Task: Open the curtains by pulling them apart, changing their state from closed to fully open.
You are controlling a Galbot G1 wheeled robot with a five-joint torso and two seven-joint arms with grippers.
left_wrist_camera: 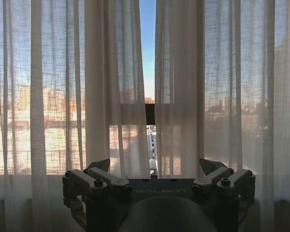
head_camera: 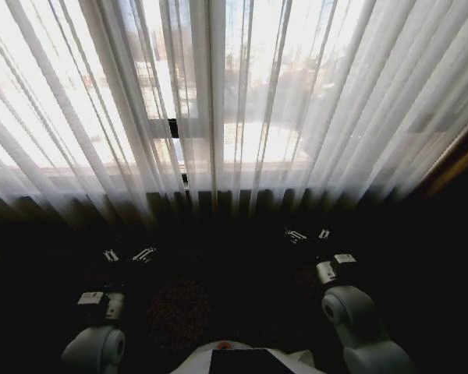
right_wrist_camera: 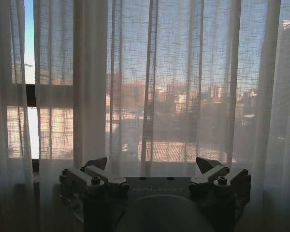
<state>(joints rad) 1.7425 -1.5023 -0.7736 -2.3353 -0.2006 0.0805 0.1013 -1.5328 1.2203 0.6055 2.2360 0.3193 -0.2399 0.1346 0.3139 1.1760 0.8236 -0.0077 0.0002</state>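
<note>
Sheer, matt, finely woven cloth curtains [left_wrist_camera: 116, 87]; matt metal-looking fingers [left_wrist_camera: 99, 166].

Bright daylight through a tall window [head_camera: 242, 93]; dark frame bar [left_wrist_camera: 150, 114] at mid-height. City buildings [right_wrist_camera: 183, 104] outside, blue sky [left_wrist_camera: 147, 29] above. Floor [head_camera: 234, 273] below in deep shadow.

A high-rise room: sheer curtains [left_wrist_camera: 179, 87] over a tall window [left_wrist_camera: 147, 53] overlooking city buildings [right_wrist_camera: 183, 101].

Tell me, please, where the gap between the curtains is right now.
In the head view the gap sits left of centre, above the left end effector; in the left wrist view it is a narrow slit straight ahead.
</note>
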